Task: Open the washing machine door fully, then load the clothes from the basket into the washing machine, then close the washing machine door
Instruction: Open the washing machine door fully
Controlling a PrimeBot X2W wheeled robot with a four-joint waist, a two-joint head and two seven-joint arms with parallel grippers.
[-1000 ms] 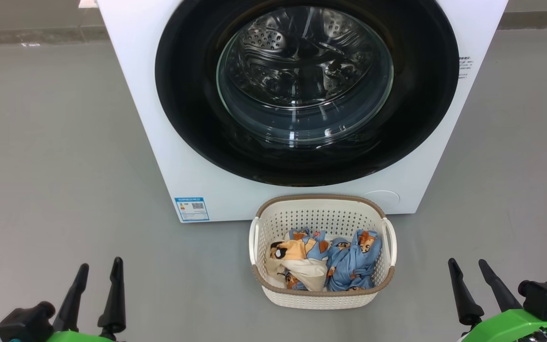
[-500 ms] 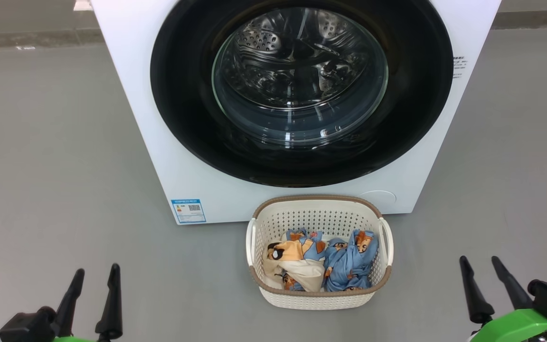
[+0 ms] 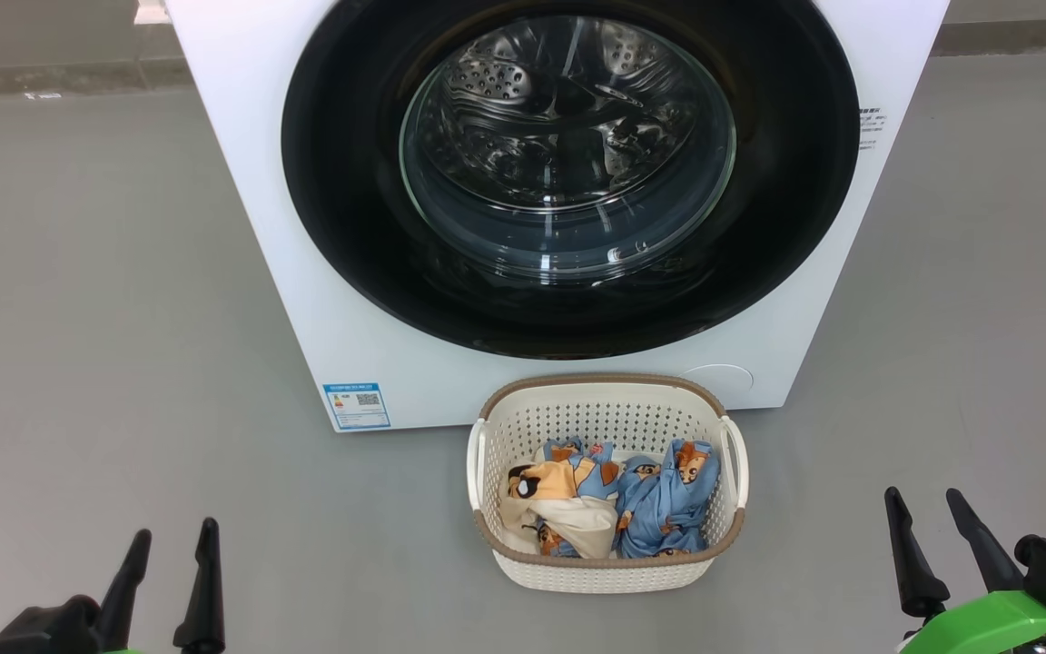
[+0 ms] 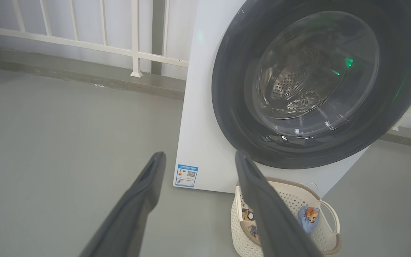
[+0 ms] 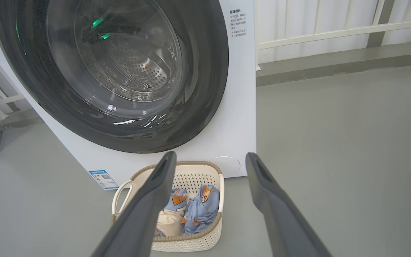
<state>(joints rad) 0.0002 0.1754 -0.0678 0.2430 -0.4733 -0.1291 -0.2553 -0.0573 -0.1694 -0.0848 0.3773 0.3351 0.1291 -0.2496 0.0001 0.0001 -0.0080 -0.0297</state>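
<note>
The white washing machine stands ahead with its round black-rimmed door shut against the front; the steel drum shows through the glass. Just before it on the floor sits the cream basket holding light-blue printed clothes. My left gripper is open at the lower left, well apart from the basket. My right gripper is open at the lower right, also apart. Both wrist views show the door, the basket and spread fingers holding nothing.
Grey floor spreads on both sides of the machine. A white railing on a low kerb runs behind it. A blue label sticker is at the machine's lower left corner.
The head view has shifted slightly, so the machine and basket sit a little further left. The left gripper sits lower in the picture; both are still open.
</note>
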